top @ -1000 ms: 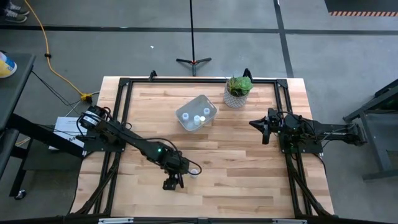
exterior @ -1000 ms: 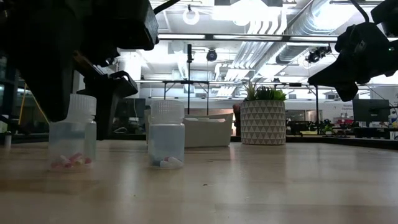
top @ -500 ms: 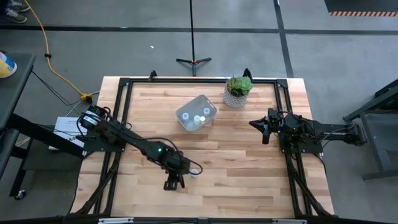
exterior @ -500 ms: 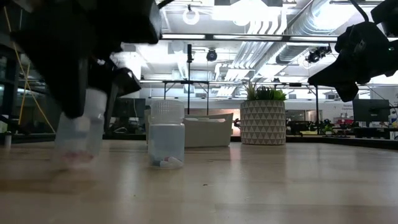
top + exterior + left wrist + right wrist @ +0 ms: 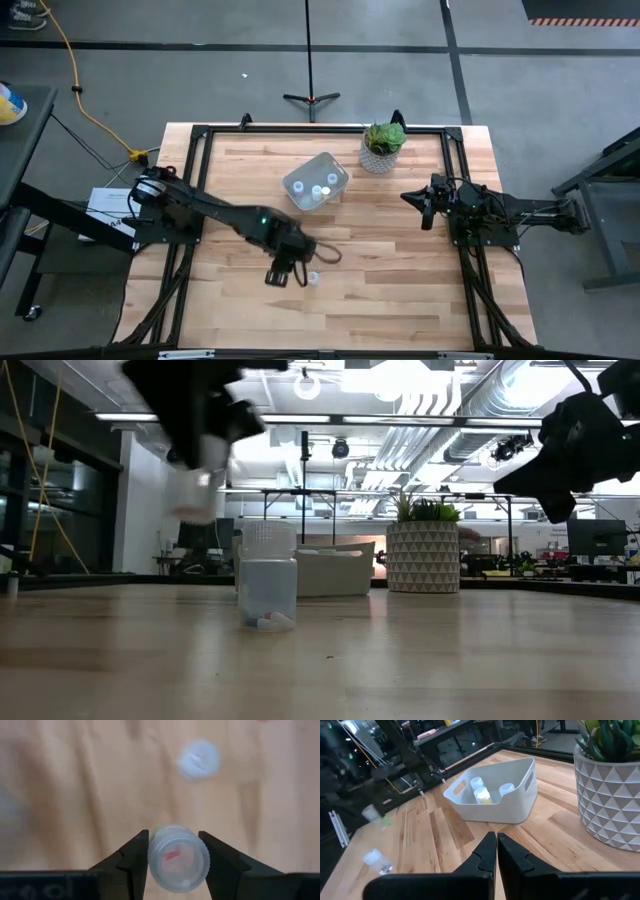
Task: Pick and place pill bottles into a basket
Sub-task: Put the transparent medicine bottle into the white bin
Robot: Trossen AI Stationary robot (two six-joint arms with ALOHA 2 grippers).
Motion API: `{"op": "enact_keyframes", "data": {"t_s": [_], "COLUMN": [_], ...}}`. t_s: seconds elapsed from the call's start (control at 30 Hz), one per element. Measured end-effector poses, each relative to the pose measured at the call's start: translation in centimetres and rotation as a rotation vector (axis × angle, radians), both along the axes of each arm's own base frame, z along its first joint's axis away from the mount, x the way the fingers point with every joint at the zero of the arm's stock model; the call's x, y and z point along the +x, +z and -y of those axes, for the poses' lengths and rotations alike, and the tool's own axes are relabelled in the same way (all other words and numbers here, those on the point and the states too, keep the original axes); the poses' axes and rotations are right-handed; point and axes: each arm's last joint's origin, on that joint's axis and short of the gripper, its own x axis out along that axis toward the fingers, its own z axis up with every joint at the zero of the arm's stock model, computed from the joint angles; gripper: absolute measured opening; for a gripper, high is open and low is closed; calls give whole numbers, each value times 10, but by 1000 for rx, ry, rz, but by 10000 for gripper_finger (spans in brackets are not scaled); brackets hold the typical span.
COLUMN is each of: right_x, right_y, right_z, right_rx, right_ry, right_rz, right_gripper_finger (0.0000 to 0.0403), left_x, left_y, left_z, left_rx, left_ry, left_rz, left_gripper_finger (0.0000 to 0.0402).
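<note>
My left gripper (image 5: pixel 283 272) is shut on one whitish pill bottle (image 5: pixel 178 857) and holds it high above the table; it also shows in the low view (image 5: pixel 195 485). A second pill bottle (image 5: pixel 313 278) stands upright on the table next to it, also in the low view (image 5: pixel 268 575). The pale basket (image 5: pixel 316 182) stands at the far middle, with four bottles (image 5: pixel 482 792) in it. My right gripper (image 5: pixel 424 208) is shut and empty above the table's right side. My left gripper pinches the bottle's round side (image 5: pixel 152 855) between its two fingers, one on each side. The fingers come from above, pointing down. The bottle hangs upright below them, lifted clear of the table.
A white patterned pot with a green plant (image 5: pixel 382 148) stands at the far right, just right of the basket. A black frame rail (image 5: pixel 190 190) runs along the table's edges. Bare wood lies between the standing bottle and the basket.
My left gripper has gone up and toward the table's far edge with the bottle, which stood on the table a second ago and is now lifted clear. The other bottle has stayed in place.
</note>
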Motion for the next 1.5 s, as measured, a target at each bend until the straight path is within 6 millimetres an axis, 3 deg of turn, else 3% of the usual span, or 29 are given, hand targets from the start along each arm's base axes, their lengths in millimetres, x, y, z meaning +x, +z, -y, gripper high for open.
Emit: {"op": "enact_keyframes", "data": {"t_s": [0.27,0.5,0.7,0.9,1.17,1.5], "right_x": [0,0,0,0,0,-1], "right_y": [1,1,1,1,0,-1], "right_z": [0,0,0,0,0,0], "right_rx": [74,97,96,84,77,78], "right_ry": [-17,-22,-22,-20,-19,-20], "right_rz": [31,38,38,35,23,3], "right_gripper_finger": [7,7,7,7,7,7], "left_x": [24,25,22,19,14,10], "left_y": [35,35,33,7,-26,-48], "left_z": [-62,-126,-160,-172,-170,-169], "left_rx": [121,144,117,97,73,74], "left_ry": [94,261,333,343,338,342], "left_rz": [130,101,101,108,103,118], "left_gripper_finger": [178,188,176,194,179,203]}}
